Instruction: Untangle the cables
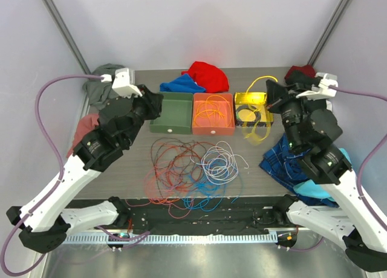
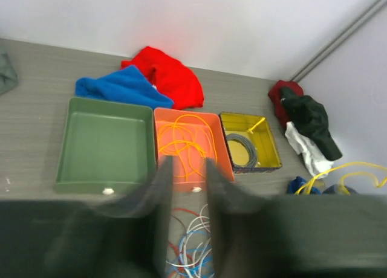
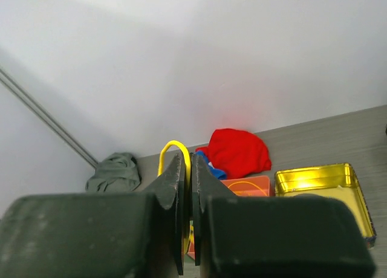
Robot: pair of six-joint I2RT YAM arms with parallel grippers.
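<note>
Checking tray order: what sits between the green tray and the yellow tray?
The orange tray, with an orange cable inside, shown in the top view.

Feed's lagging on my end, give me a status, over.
Right gripper shut on yellow cable above yellow tray. Left gripper slightly open, empty. Other cables tangled mid-table. Black coil in that tray.

No text, label, brand, number or sign can be read in any of the three views.
</note>
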